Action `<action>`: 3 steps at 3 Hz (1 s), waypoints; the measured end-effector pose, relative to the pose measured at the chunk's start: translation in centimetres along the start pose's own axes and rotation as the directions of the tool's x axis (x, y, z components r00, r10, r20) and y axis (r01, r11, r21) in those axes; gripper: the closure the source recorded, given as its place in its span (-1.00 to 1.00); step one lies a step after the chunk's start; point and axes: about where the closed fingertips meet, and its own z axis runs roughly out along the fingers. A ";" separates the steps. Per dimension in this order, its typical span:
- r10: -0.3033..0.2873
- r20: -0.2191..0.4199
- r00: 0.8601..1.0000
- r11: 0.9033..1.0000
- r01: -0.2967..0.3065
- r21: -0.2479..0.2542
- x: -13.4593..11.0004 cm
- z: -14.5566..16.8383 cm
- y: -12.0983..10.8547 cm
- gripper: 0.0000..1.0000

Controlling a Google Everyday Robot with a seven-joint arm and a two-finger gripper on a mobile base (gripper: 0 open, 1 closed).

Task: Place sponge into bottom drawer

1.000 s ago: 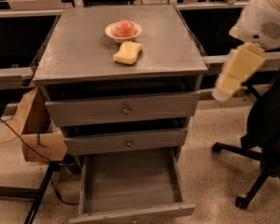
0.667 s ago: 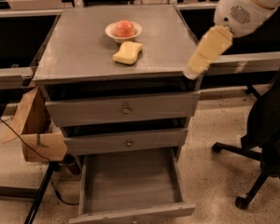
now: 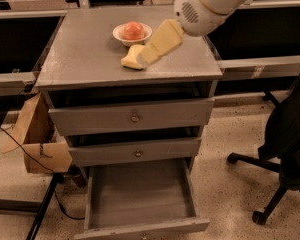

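The pale yellow sponge (image 3: 130,58) lies on top of the grey cabinet (image 3: 85,54), just in front of the white bowl. My gripper (image 3: 157,45), with yellow pads, reaches in from the upper right and hangs over the sponge's right end, hiding part of it. The white arm body (image 3: 210,4) is above the cabinet's right side. The bottom drawer (image 3: 140,196) is pulled out wide and holds nothing.
A white bowl (image 3: 132,33) with a red-orange fruit stands behind the sponge. Two upper drawers with round knobs (image 3: 135,117) are pulled out slightly. A cardboard box (image 3: 40,144) and cables sit at the left. A black office chair (image 3: 285,149) stands at the right.
My gripper has swung left from beside the cabinet's right edge to over the cabinet top, arriving above the sponge. The sponge, bowl and drawers have not moved.
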 end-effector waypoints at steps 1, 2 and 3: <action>0.086 0.017 0.996 0.996 -0.086 0.007 -0.5 -0.1 0.0 -1.00; 0.086 0.017 0.996 0.996 -0.086 0.007 -0.5 -0.1 0.0 -1.00; 0.120 0.045 0.992 0.993 -0.120 -0.002 -0.6 -0.3 -0.2 -1.00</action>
